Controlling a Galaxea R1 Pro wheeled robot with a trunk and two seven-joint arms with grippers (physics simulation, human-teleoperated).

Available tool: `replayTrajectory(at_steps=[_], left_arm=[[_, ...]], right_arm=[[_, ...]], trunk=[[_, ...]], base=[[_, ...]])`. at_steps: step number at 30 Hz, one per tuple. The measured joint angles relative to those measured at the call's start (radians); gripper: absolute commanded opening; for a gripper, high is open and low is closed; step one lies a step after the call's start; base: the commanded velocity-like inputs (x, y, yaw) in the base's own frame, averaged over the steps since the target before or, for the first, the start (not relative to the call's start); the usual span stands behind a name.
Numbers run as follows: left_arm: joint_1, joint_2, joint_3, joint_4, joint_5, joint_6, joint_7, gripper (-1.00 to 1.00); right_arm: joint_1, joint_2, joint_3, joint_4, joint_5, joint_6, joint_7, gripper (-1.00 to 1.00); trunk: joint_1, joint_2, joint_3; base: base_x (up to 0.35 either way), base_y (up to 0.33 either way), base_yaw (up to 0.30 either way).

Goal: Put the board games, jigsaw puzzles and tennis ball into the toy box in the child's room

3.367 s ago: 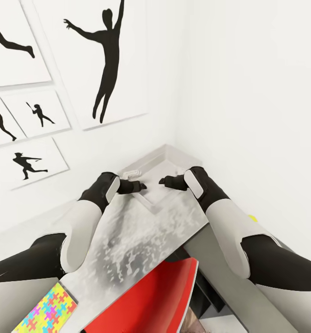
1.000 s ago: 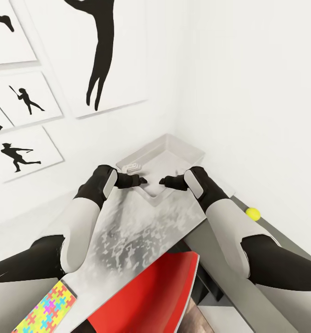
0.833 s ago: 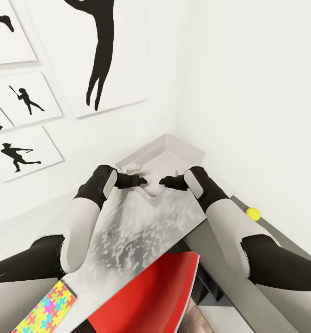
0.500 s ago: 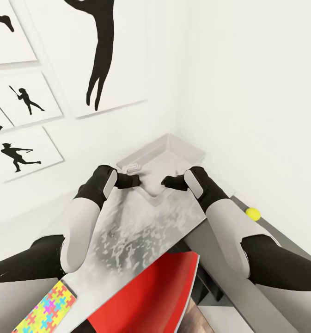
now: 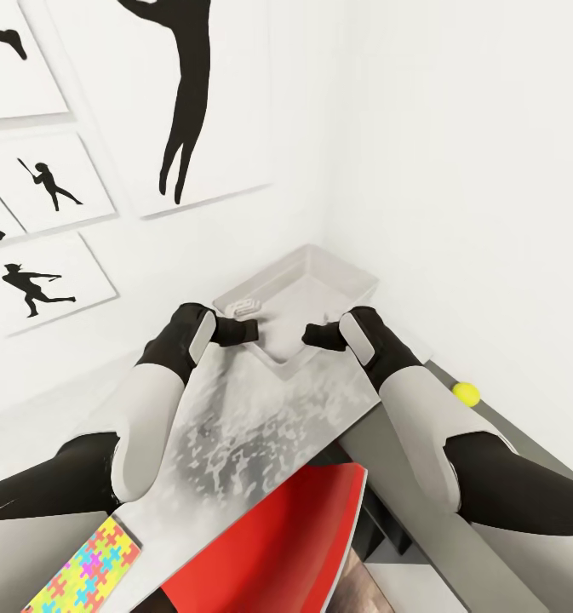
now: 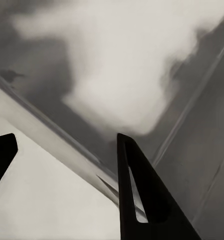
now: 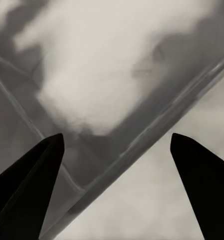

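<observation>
Toy box (image 5: 320,277) in the table's (image 5: 235,443) far corner | left gripper (image 5: 245,329) and right gripper (image 5: 313,336), both spread, flank its near corner (tennis ball (image 5: 466,392) nearer right arm)

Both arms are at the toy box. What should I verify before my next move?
1. Left pincer open: ok; the left wrist view shows the toy box rim between its fingers.
2. Right pincer open: ok; the box rim also runs between its fingers.
3. Box gripped: not ok; neither pincer is shut.
4. Tennis ball packed: not ok; it lies outside the box, beside the right arm.
5. Jigsaw puzzle packed: not ok; it lies flat on the table.
</observation>
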State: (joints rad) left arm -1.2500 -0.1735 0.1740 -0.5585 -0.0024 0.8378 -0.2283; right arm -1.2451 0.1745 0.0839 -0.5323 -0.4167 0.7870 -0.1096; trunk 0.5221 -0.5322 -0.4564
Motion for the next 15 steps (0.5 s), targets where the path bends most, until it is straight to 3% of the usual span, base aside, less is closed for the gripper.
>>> replayTrajectory(at_steps=[15], left_arm=[[0.0, 0.0, -0.001, -0.002, -0.002, 0.001, 0.001, -1.0]], right_arm=[[0.0, 0.0, 0.002, 0.0, -0.003, 0.0, -0.002, -1.0]], trunk=[[0.0, 0.0, 0.0]], base=[[0.0, 0.0, 0.0]])
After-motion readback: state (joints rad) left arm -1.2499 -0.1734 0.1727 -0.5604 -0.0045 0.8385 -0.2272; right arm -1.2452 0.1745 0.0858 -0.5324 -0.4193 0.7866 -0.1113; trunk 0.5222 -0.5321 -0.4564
